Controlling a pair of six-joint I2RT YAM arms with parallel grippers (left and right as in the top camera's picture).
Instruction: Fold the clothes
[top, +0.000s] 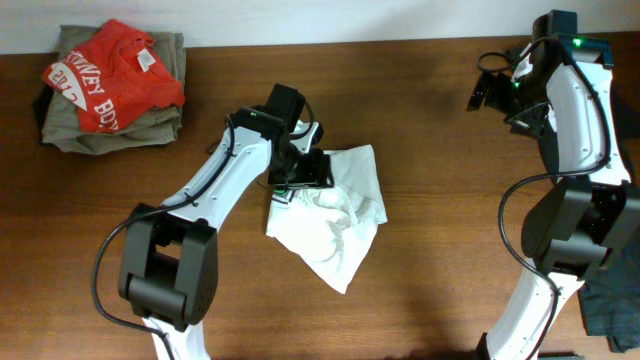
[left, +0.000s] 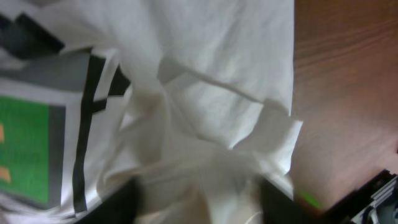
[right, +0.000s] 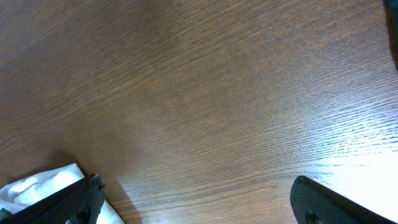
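A: What lies on the brown wooden table (top: 430, 250)?

B: A crumpled white cotton T-shirt (top: 335, 225) at mid-table, well apart from the folded olive-and-red clothes pile (top: 110, 90) at the far left corner.

A: And the grippers?

B: The left gripper (left: 199, 205) sits at the shirt's edge with cloth bunched between its jaws. Not clamped yet, still closing. The right gripper (right: 193, 199) hangs over bare wood, jaws wide apart.

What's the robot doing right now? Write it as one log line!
left gripper: closing on white T-shirt | right gripper: open, above table | shirt state: crumpled, not folded | red shirt pile: far left corner
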